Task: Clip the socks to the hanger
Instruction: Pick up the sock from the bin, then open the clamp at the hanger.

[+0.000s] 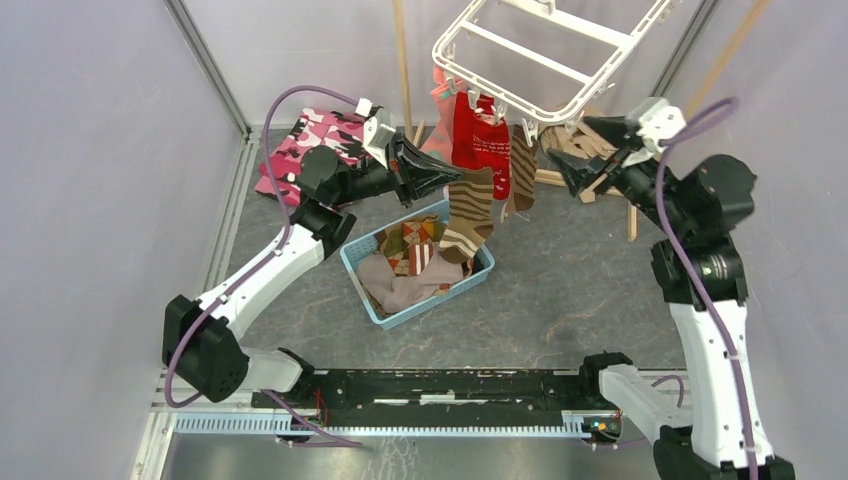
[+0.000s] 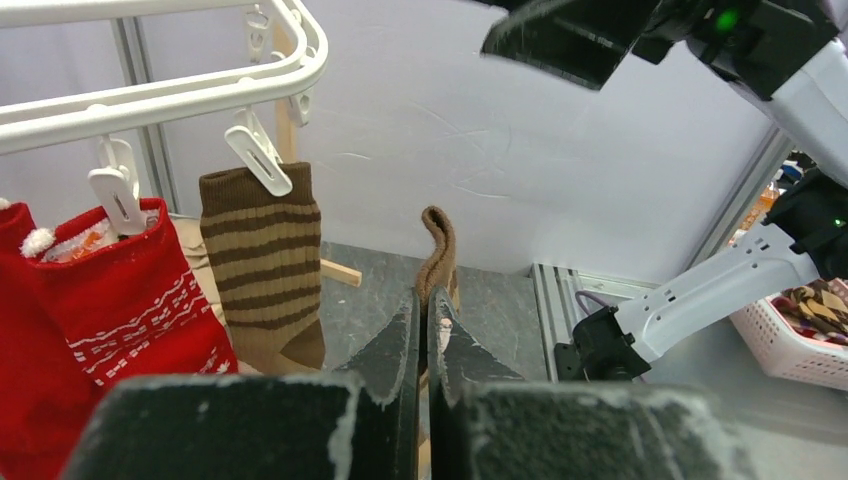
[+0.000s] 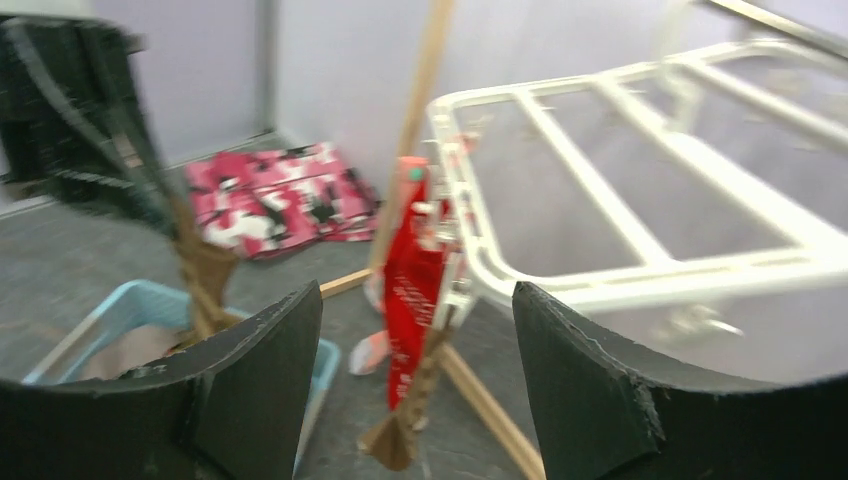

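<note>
Left end effector (image 2: 422, 300) clenched on loose brown striped sock (image 2: 437, 245), cuff held up near hanger (image 2: 150, 95) for pegging; right end effector (image 1: 568, 142), upper right, released.

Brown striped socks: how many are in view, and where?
2. One brown-and-cream striped sock hangs pegged to the white plastic drying frame; the second striped sock is pinched in the shut left gripper. Others may hide in the blue basket.

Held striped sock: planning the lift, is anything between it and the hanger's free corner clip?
Nothing visible. In the left wrist view, open air separates the held sock from that clip; the hung striped sock sits just left.
</note>
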Controlling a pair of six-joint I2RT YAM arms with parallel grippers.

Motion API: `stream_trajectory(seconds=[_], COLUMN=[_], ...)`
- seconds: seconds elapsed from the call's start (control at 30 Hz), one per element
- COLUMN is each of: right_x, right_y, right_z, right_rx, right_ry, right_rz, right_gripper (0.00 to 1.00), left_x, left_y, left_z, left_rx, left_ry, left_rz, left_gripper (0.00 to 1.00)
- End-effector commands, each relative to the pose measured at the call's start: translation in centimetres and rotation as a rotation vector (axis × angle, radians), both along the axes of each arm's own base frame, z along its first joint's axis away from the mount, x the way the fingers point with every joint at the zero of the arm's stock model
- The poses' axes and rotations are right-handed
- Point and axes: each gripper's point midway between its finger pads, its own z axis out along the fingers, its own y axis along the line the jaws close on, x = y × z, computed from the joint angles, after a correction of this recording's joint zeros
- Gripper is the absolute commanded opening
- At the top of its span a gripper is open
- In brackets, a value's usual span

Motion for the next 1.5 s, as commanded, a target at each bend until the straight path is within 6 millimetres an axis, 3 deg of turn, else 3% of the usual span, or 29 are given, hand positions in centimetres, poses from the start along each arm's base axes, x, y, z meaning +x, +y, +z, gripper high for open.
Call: stream_trajectory(seconds=[0.0, 0.07, 0.17, 0.37, 0.47, 0.73, 0.8, 0.97, 1.17, 1.47], right_x=[1.0, 1.1, 1.5, 1.7, 2.1, 2.1, 2.3, 2.4, 3.0, 4.7], right_y=[-5.8, -7.2, -7.9, -7.4, -7.0, -6.1, -5.9, -5.9, -5.3, -7.0], right_z=[2.4, 2.3, 1.3, -0.9, -2.9, -5.5, -5.7, -3.7, -3.0, -6.3], right_rx=[0.088, 0.121, 0.141, 0.203, 0.183, 0.131, 0.142, 0.193, 0.228, 0.18], right_ry=[-0.065, -0.06, -0.035, -0.037, -0.035, -0.154, -0.165, -0.22, -0.169, -0.082], right_rz=[-0.327, -0.399, -0.422, -0.333, -0.284, -0.097, -0.039, 0.084, 0.242, 0.062], right_gripper=[0.77, 0.77, 0.75, 0.73, 0.69, 0.67, 0.69, 0.77, 0.76, 0.75], left_x=[-1.0, -1.2, -1.5, -1.8, -2.1, -2.6, -2.7, -2.8, -2.9, -2.3], left_y=[0.2, -0.2, -1.1, -2.4, -2.8, -2.7, -2.6, -2.5, -2.4, -2.6], left_z=[2.7, 2.8, 3.0, 2.8, 2.6, 1.7, 1.6, 1.2, 0.9, 1.1], left_rx=[-0.028, -0.033, -0.039, -0.056, -0.054, -0.023, -0.017, 0.008, 0.026, 0.029], left_ry=[0.027, 0.033, 0.047, 0.077, 0.079, 0.062, 0.059, 0.055, 0.045, 0.052], left_rz=[0.014, 0.005, -0.023, -0.066, -0.077, -0.081, -0.084, -0.073, -0.067, -0.043], left_gripper=[0.02, 0.02, 0.02, 0.02, 0.02, 0.02, 0.02, 0.02, 0.02, 0.02])
